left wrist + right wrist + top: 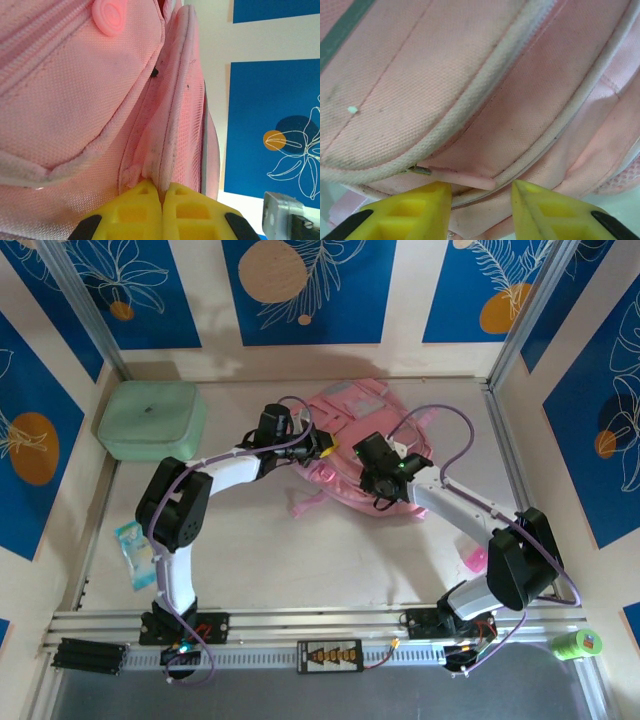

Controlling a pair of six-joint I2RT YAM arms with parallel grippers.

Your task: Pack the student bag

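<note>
Near table: a small pale-blue packet [133, 552] lies near-left on the table [300, 560], and a small pink item [475, 560] lies near-right beside the right arm. Both are well apart from either tool.
Right gripper [482, 197]: it sits over the bag's near-right part with its jaws apart and nothing clamped between them.
Key relation: a pink zip pull tab [462, 178] lies just ahead of the right fingertips. It reaches from above one yellow finger to about the middle of the gap.
Tab axis: its long axis runs across the gap, along the zip line, rather than pointing in between the fingers.
Nearer arm: the right one, judging from the wrist view. Closing on the tab probably calls for a short advance and perhaps a turn of the wrist.
Left gripper [162, 202]: it is a little farther out, at the bag's left side. Its fingers are pressed together on a mesh-edged fold of fabric at a pocket rim, holding that edge up.
Student bag [345, 405]: it lies flat at the far middle of the table, under both tools.
Bag axis: it seems to run roughly near to far, leaning slightly rightward toward the near end. A strap trails off the near-left corner. The arms hide too much to tell which end is the top.
Far left: a mint green case [150, 420] sits in the corner, apart from the bag.
</note>
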